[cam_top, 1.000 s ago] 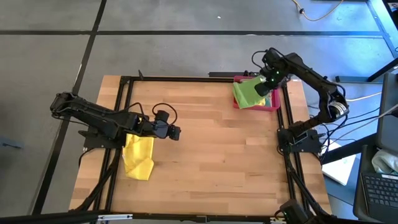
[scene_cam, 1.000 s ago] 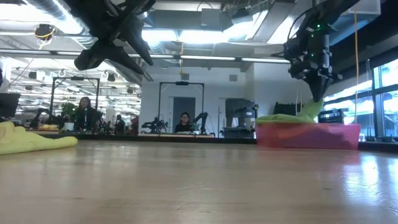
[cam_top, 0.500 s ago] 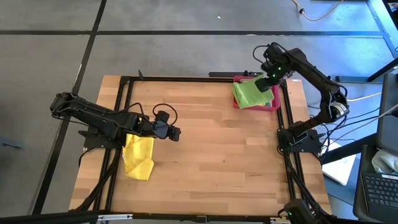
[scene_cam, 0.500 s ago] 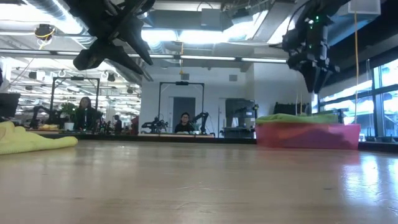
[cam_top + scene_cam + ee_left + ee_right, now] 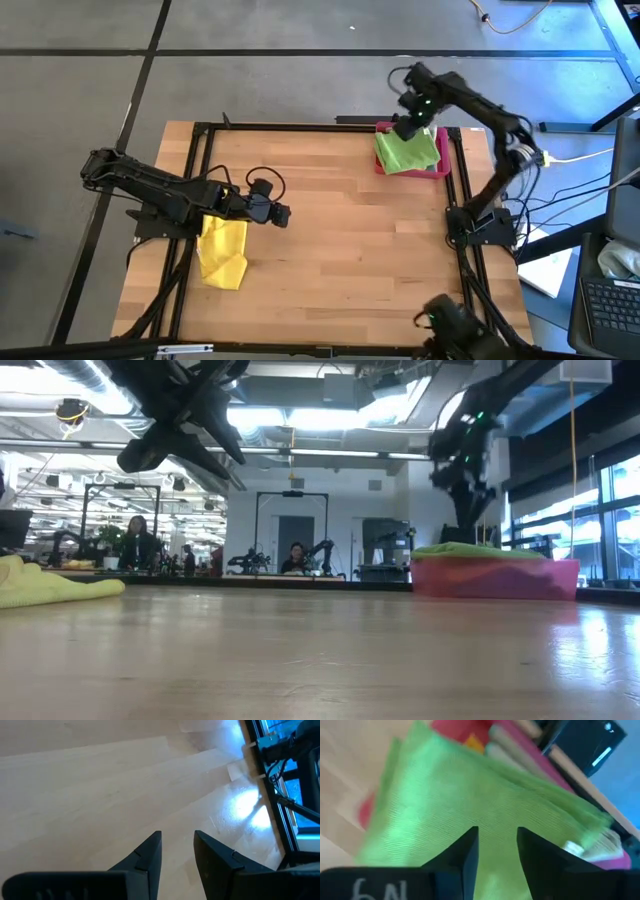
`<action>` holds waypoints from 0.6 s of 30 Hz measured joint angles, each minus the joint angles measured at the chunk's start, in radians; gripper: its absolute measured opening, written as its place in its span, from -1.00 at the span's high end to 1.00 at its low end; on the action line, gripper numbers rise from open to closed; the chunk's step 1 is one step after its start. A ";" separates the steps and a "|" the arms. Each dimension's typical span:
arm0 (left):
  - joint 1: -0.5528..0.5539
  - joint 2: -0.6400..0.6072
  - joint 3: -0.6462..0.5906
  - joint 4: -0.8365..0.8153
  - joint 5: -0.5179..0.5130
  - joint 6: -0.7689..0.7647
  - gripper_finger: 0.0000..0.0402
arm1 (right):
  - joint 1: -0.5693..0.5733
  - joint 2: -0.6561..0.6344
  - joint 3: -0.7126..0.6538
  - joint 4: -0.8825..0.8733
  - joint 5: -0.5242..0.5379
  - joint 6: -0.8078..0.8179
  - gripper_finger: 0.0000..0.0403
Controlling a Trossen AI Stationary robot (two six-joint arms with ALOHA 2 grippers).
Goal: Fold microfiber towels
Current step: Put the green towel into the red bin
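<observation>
Right now the job appears to still be on the green towel. Taking the pink-red tray at the table's far right corner as the landmark: a bright green towel lies folded on top of it, with more cloth edges, one yellowish, peeking out beneath in the right wrist view. The right gripper hangs just over the tray's far-left part, above that green towel; its fingers stand a little apart with nothing between them, not touching the cloth.

Well apart from the tray, near the table's left edge, a yellow towel lies loosely crumpled, not yet folded flat. The left gripper hovers just beside it, toward the table's middle, its fingers slightly parted around empty air over bare wood.

My judgement: the green towel doesn't yet count as done and stowed. The next move calls for the right claw to go back to the tray and tuck in the green towel, while the left arm stays still.
</observation>
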 joint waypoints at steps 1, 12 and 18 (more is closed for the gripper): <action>0.000 0.000 0.000 0.000 0.008 0.000 0.47 | 0.005 0.031 0.000 -0.004 0.018 -0.033 0.33; -0.001 0.000 0.000 0.000 0.056 -0.003 0.47 | -0.050 0.188 0.000 -0.009 0.211 -0.044 0.34; 0.000 0.000 0.000 0.000 0.039 0.000 0.47 | -0.082 0.198 0.000 -0.186 0.179 0.030 0.34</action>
